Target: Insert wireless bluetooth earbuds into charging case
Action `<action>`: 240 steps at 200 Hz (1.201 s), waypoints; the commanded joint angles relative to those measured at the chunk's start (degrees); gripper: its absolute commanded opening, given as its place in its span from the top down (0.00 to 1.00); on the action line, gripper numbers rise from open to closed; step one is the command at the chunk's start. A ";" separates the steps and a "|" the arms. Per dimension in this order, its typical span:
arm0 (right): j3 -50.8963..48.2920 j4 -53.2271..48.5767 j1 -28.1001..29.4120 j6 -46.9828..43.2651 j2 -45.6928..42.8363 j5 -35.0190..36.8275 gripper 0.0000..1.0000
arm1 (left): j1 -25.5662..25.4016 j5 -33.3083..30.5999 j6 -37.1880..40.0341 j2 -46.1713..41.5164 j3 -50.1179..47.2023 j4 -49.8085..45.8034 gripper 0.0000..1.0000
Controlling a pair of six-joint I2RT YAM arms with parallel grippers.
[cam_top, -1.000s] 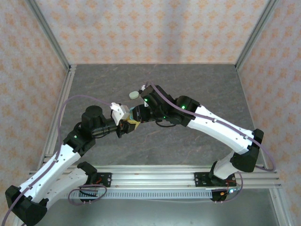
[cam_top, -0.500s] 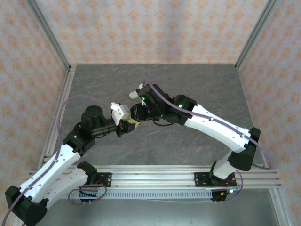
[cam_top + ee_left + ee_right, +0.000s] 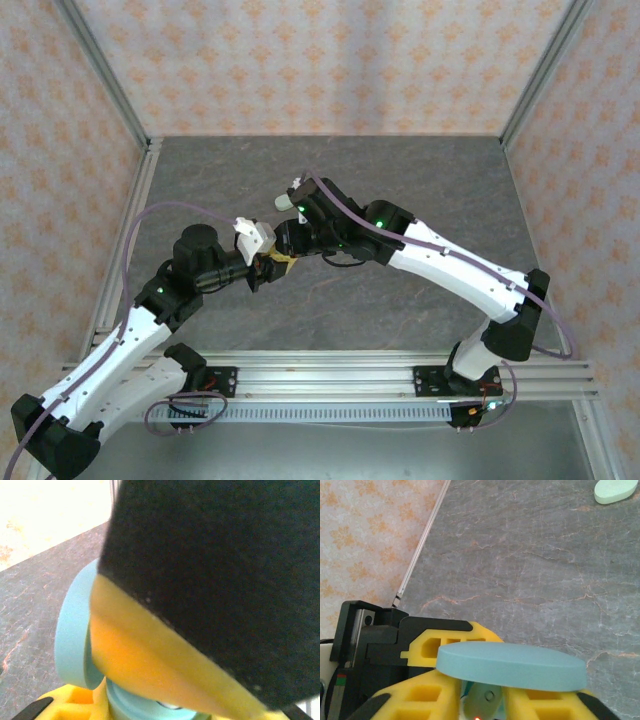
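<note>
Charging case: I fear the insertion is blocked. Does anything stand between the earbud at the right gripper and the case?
Possibly: the open lid lies across the right wrist view, just above the right gripper and the pale earbud between its fingers. The case's seat is hidden, so I cannot tell.

Grey marbled table enclosed by orange-patterned walls.

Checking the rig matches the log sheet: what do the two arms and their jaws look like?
Both the left arm and right arm have white shells with black joints, small green lights and a lilac cable looped alongside. The jaws are black with yellow cut-out pads.
</note>
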 commanded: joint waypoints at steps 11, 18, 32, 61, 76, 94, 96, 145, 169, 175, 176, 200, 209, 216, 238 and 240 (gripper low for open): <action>1.36 -0.34 0.32 0.16 -0.19 1.52 0.66 | 0.46 0.28 -0.50 -0.95 0.61 2.88 0.77; 1.36 -0.28 0.28 0.03 -0.26 1.69 0.66 | 0.46 0.28 -0.43 -0.96 0.68 2.86 0.77; 1.13 0.04 0.29 0.08 -0.64 1.97 0.66 | 0.46 0.28 -0.49 -0.96 0.75 2.83 0.77; 0.33 1.32 0.31 0.43 -1.66 1.71 0.66 | 0.41 0.24 -0.40 -0.83 0.85 2.80 0.77; 0.14 1.76 0.29 0.49 -2.56 1.74 0.66 | 0.47 0.28 -0.43 -0.78 0.87 2.79 0.77; -0.11 2.51 0.33 -0.17 -4.25 2.05 0.66 | 0.46 0.27 -0.43 -0.76 1.01 2.82 0.77; -0.19 2.68 0.29 -0.31 -4.54 2.06 0.66 | 0.45 0.28 -0.43 -0.78 1.05 2.80 0.77; -4.13 6.83 0.05 -4.52 -12.77 2.31 0.63 | 0.46 0.40 -0.41 -0.61 1.39 2.60 0.77; -5.65 6.77 -0.76 -6.01 -16.50 3.47 0.64 | 0.44 0.35 -0.49 -0.67 1.41 2.51 0.77; -5.75 6.17 -1.07 -6.36 -17.27 4.07 0.64 | 0.45 0.29 -0.38 -0.66 1.39 2.48 0.77; -5.75 5.86 -1.18 -6.41 -17.46 4.34 0.64 | 0.46 0.29 -0.45 -0.68 1.40 2.46 0.77; -5.84 1.49 -3.75 -6.29 -19.86 8.80 0.65 | 0.47 0.16 -0.40 -0.70 1.49 2.27 0.77; -5.99 -0.81 -5.63 -5.35 -20.38 10.85 0.65 | 0.48 0.12 -0.46 -0.70 1.50 2.30 0.77; -6.15 -2.86 -7.45 -4.70 -20.52 12.03 0.65 | 0.46 0.19 -0.44 -0.69 1.43 2.41 0.77; -7.82 -7.70 -14.06 -4.25 -19.66 12.43 0.65 | 0.46 0.19 -0.46 -0.52 1.51 2.47 0.77; -8.14 -7.89 -14.87 -4.24 -19.58 12.06 0.65 | 0.45 0.19 -0.48 -0.52 1.50 2.45 0.77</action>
